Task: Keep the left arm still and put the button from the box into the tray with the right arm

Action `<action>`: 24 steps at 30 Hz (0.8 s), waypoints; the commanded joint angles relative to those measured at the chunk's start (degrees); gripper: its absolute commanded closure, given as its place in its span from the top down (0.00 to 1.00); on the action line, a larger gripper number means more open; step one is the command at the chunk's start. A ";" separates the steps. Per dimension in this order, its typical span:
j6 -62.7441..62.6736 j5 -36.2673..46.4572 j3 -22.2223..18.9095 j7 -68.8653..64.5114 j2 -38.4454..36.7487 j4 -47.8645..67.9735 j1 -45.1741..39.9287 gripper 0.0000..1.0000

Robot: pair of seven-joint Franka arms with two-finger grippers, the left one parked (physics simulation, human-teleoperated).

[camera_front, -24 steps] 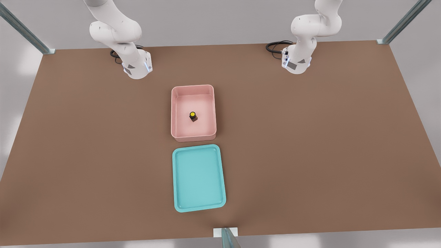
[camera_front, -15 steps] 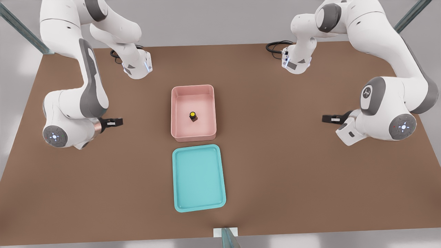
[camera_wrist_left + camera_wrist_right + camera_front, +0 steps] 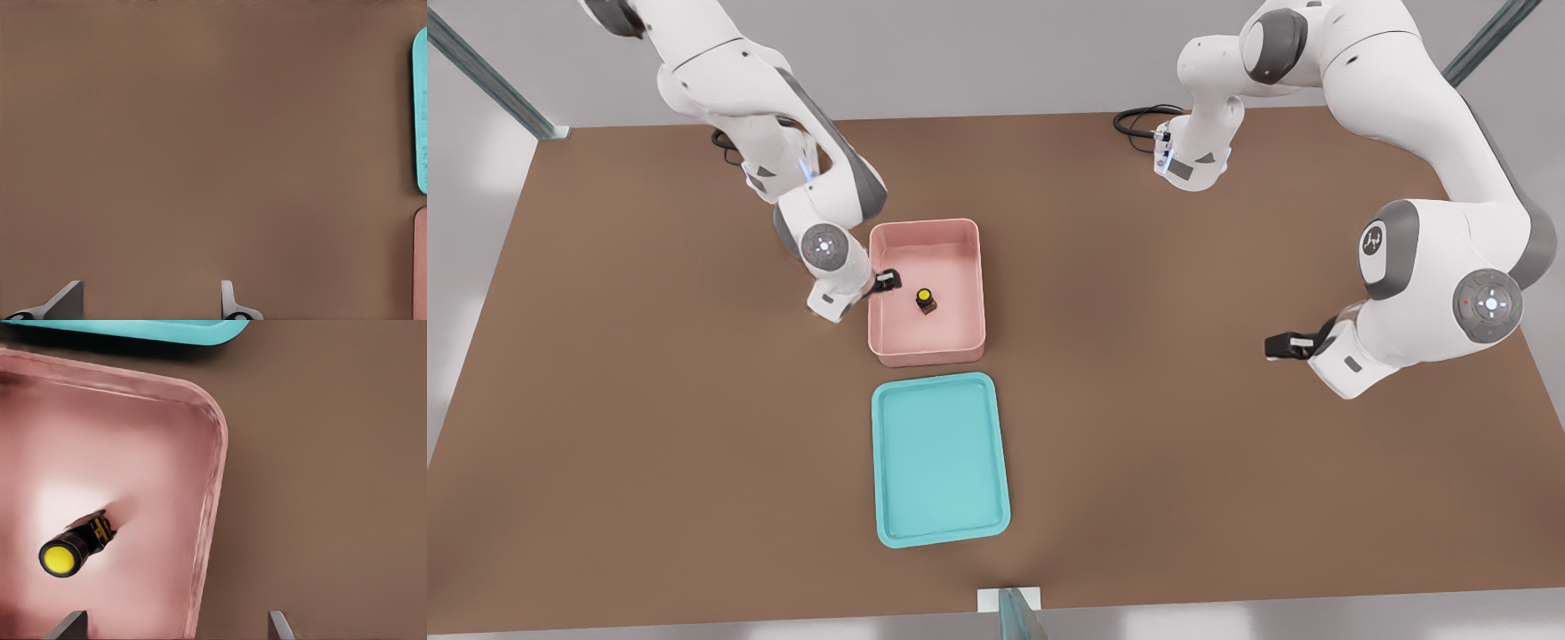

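My end effector (image 3: 887, 281) hangs over the box's (image 3: 926, 356) wall on the front view's left, at about nine o'clock from the button (image 3: 926, 300). My fingertips (image 3: 280, 628) stand wide apart, with nothing between them. In the right wrist view one fingertip is above the pink floor of the box (image 3: 212, 487) and the other is above the brown counter (image 3: 333, 487), so the wall passes between them. I do not touch the button.

The button stands on the floor of the box, near its middle, with the yellow cap on top. In the right wrist view the button (image 3: 72, 548) shows its dark body behind the round cap.

The tray (image 3: 940, 533) lies on the counter (image 3: 1227, 444) at six o'clock from the box, just beside it, and nothing lies in it. A corner of the tray (image 3: 167, 330) also shows in the right wrist view, past the box's rim.
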 commanded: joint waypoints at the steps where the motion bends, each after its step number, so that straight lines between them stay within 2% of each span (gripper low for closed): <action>1: 7.93 0.31 0.08 30.02 0.62 0.59 4.21 1.00; 6: 8.28 0.39 0.17 41.27 2.46 1.91 10.10 1.00; 8: 13.73 0.39 0.17 44.96 3.70 0.15 11.33 1.00; 14: 22.52 0.31 -0.01 45.66 3.34 -6.18 10.72 1.00; 24: 26.30 -1.54 -1.33 45.14 8.00 -6.27 8.96 1.00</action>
